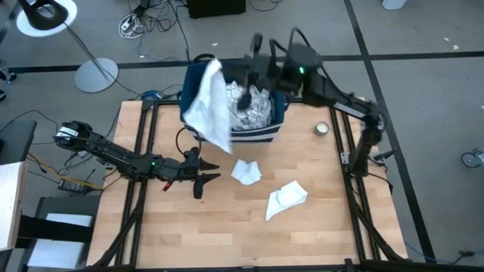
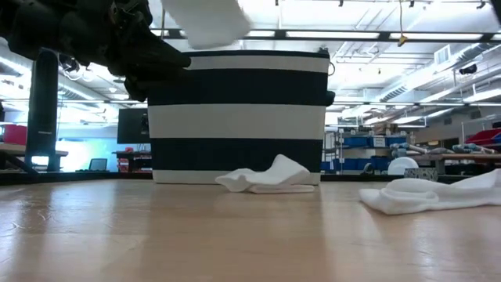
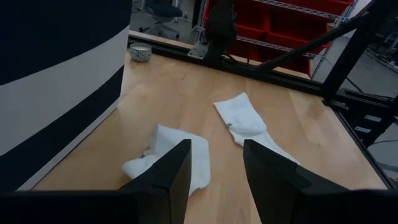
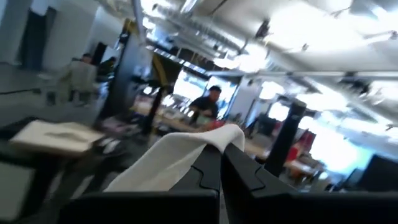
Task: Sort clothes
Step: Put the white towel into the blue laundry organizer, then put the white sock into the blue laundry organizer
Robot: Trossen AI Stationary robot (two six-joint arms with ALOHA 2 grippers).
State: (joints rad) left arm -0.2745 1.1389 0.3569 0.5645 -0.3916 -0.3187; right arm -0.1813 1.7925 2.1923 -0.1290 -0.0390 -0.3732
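High view: the right hand (image 1: 253,64) is clamped on a large white fabric cloth (image 1: 210,106), which hangs long axis down over the near-left rim of the navy-and-white striped fabric basket (image 1: 257,134) at the far edge of the wooden desk (image 1: 227,227). Two small white cloths (image 1: 246,171) (image 1: 286,199) lie apart on open desk.

Low view: the farther cloth lies just before the basket.

Left wrist view: the left hand (image 3: 214,168) stands part open, empty, low over the desk, the crumpled cloth just beyond its fingertips.

Right wrist view: cloth drapes from shut fingers.
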